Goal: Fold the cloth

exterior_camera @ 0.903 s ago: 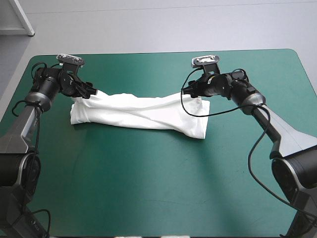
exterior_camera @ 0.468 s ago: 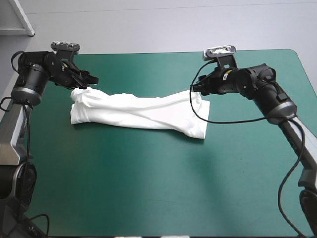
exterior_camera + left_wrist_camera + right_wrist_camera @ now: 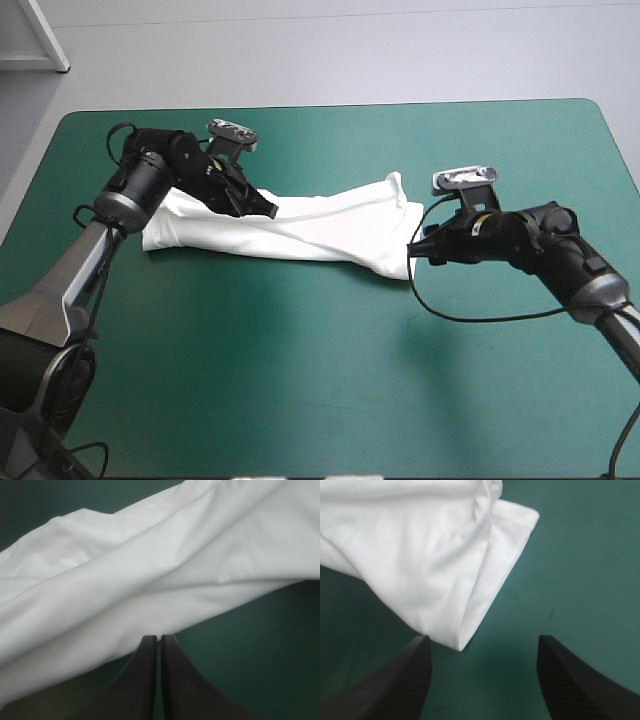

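The white T-shirt (image 3: 310,225) lies as a long, twisted band across the middle of the teal-green table. My left gripper (image 3: 267,211) hovers over the shirt's left part, a little in from its left end. In the left wrist view its black fingers (image 3: 159,639) are shut in one point at the edge of the white cloth (image 3: 150,570), with no cloth showing between them. My right gripper (image 3: 412,250) stands open at the shirt's right near corner. In the right wrist view that corner (image 3: 460,642) lies just ahead of the spread fingers (image 3: 482,640).
Bare teal-green cover (image 3: 300,370) stretches from the shirt to the near edge. More of it shows beyond the shirt toward the far edge (image 3: 330,105).
My left gripper has moved right from the shirt's left end onto the band and shut. My right gripper has come from the shirt's far right corner down to its near right corner, still open.
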You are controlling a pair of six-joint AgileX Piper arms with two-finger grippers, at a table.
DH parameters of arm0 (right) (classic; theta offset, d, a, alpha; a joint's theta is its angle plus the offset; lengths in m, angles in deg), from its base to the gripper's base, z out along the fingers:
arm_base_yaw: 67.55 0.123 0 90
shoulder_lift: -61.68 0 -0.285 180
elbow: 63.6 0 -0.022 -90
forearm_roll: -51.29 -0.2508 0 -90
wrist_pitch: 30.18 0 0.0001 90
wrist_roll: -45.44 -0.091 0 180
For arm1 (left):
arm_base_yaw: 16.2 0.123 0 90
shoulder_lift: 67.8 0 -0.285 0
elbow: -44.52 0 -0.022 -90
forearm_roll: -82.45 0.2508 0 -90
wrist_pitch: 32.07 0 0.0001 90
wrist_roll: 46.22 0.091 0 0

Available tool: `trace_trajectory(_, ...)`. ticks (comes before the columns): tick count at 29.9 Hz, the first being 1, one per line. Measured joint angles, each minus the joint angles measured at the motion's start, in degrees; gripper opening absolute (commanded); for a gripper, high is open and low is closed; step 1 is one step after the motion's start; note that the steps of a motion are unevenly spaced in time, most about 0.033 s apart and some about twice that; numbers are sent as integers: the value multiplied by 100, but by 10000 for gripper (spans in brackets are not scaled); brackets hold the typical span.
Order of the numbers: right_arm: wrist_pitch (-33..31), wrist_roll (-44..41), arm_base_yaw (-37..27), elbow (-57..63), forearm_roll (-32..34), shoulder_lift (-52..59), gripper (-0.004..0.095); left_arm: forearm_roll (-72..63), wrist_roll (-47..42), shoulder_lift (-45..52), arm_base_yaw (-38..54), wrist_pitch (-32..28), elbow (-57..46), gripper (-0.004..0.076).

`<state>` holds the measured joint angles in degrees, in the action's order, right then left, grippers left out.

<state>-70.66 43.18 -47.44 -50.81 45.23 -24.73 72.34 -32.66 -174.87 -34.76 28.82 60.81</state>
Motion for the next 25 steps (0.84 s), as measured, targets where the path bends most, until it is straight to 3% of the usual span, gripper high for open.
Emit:
trace_trajectory(9,306,-193,0,804,-16,214,590,-234,-122,-493,-103,-282,-86,19)
trace_trajectory(15,896,-338,-47,815,-362,214,590,-268,-1,-982,-103,-480,-86,19)
trace_trajectory(20,1101,288,-554,815,-1566,71,590,-167,29,-1326,-103,-1064,-86,19)
trace_trajectory(25,1050,1744,-1200,815,-3342,-308,590,-157,29,-1510,-103,-1441,-86,19)
